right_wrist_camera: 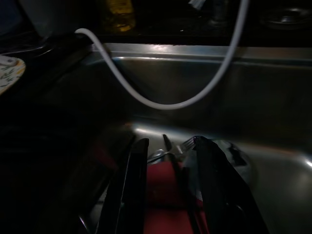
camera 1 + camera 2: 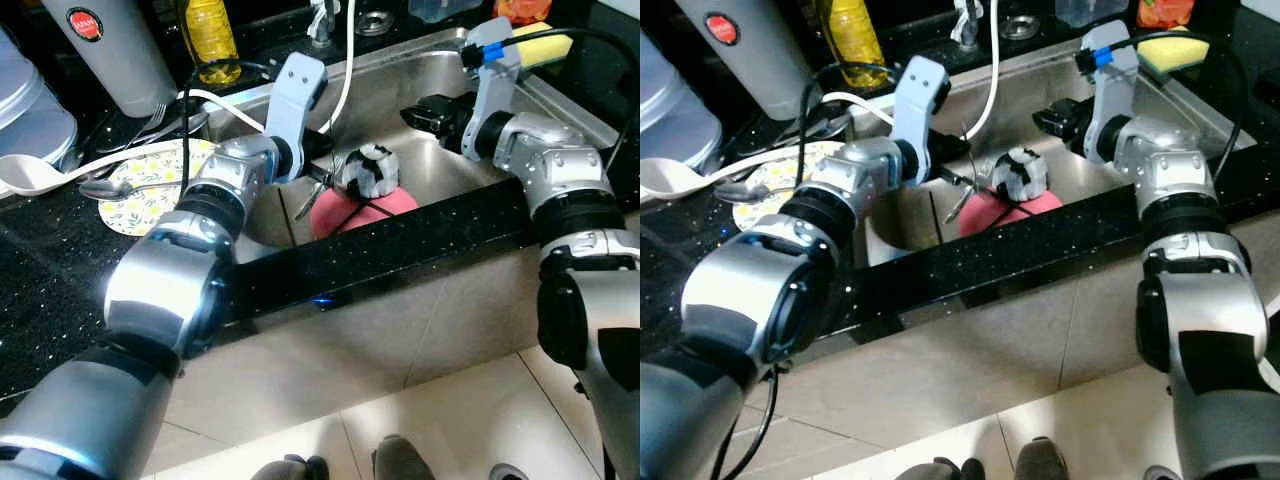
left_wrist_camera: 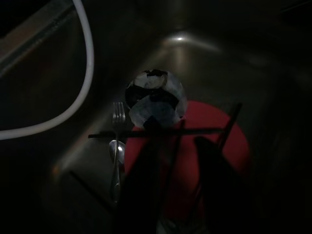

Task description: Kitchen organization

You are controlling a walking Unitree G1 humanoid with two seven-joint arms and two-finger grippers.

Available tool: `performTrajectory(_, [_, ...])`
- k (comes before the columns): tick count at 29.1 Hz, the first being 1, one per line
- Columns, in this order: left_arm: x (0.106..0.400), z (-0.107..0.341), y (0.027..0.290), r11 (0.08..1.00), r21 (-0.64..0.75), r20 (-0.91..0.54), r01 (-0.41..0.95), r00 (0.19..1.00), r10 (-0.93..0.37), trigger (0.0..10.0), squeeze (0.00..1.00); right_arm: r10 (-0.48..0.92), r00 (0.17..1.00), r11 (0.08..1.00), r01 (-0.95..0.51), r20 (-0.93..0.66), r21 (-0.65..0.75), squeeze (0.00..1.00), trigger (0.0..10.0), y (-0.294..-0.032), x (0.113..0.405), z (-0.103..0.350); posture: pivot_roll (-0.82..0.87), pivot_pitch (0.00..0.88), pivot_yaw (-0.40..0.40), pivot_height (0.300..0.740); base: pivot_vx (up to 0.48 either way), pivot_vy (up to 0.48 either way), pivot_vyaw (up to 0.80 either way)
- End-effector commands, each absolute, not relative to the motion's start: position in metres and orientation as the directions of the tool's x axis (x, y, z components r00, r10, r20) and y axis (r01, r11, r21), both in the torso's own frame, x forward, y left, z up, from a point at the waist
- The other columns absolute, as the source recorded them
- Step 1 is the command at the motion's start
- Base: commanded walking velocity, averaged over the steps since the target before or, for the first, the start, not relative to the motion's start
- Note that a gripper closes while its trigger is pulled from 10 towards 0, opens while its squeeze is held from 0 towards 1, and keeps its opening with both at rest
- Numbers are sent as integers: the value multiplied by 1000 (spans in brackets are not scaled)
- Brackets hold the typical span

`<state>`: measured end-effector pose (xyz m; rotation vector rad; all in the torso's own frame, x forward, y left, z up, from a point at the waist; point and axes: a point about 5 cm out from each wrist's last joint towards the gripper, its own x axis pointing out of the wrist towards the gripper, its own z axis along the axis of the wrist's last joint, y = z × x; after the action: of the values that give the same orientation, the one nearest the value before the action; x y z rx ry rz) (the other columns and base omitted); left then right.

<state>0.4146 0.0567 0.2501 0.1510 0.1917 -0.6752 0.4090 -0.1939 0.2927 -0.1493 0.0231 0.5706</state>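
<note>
1. Nearest: tiled floor (image 2: 470, 400) w/ two shoe tips (image 2: 400, 462) at the frame's lower edge. Above it, black speckled counter (image 2: 40, 300) edge fronting a steel sink (image 2: 560, 105).
2. Left side of counter: floral plate (image 2: 150, 185) w/ a white ladle (image 2: 40, 172) and a metal spoon (image 2: 105, 187) lying across it.
3. In sink basin: red plate (image 2: 385, 205) on the bottom, near front wall. Black-and-white patterned bowl (image 2: 368, 170) sat on its far rim. Black chopsticks (image 3: 156, 131) lay across the plate; fork (image 3: 117, 141) and a spoon lay just beside it on the steel.
4. Left hand (image 3: 178, 161) reached down into the basin, hovering just over the red plate. Fingers apart, nothing held, per left wrist view.
5. Right hand (image 1: 168, 161) was over the basin's right part, pointing toward the plate and bowl. Fingers apart, nothing between them, per right wrist view.
6. White hose (image 2: 345, 80) hung looped into the sink from the back.
7. Farthest: grey canister w/ red label (image 2: 115, 50), yellow oil bottle (image 2: 212, 35), yellow sponge (image 2: 540, 42) on far right sink rim.
</note>
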Motion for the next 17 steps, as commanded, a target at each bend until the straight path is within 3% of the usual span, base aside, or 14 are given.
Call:
performTrajectory(1, [416, 242, 63, 793, 93, -251, 602, 785, -567, 10000, 1000, 574, 815, 798, -578, -78, -168, 0, 10000, -184, 410, 294, -186, 137, 165, 740, 0, 0, 0])
performTrajectory(8, [418, 248, 73, 819, 51, -222, 572, 806, -549, 10000, 1000, 613, 786, 762, -616, -85, -201, 0, 10000, -179, 410, 299, -182, 128, 156, 740, 0, 0, 0])
performTrajectory(9, [419, 250, 76, 817, 44, -215, 575, 804, -554, 10000, 490, 620, 780, 756, -622, -82, -205, 0, 10000, -178, 410, 302, -175, 122, 151, 740, 0, 0, 0])
performTrajectory(10, [419, 250, 76, 817, 44, -215, 575, 804, -554, 10000, 490, 620, 780, 756, -622, -82, -205, 0, 10000, -178, 410, 302, -175, 122, 151, 740, 0, 0, 0])
performTrajectory(11, [419, 253, 79, 819, 33, -207, 572, 806, -555, 10000, 0, 626, 776, 751, -627, -78, -208, 0, 10000, -176, 410, 304, -167, 116, 145, 740, 0, 0, 0])
performTrajectory(17, [423, 270, 105, 839, 2, -149, 544, 830, -538, 10000, 0, 702, 709, 684, -695, -58, -221, 0, 10000, -162, 408, 310, -152, 101, 129, 740, 0, 0, 0])
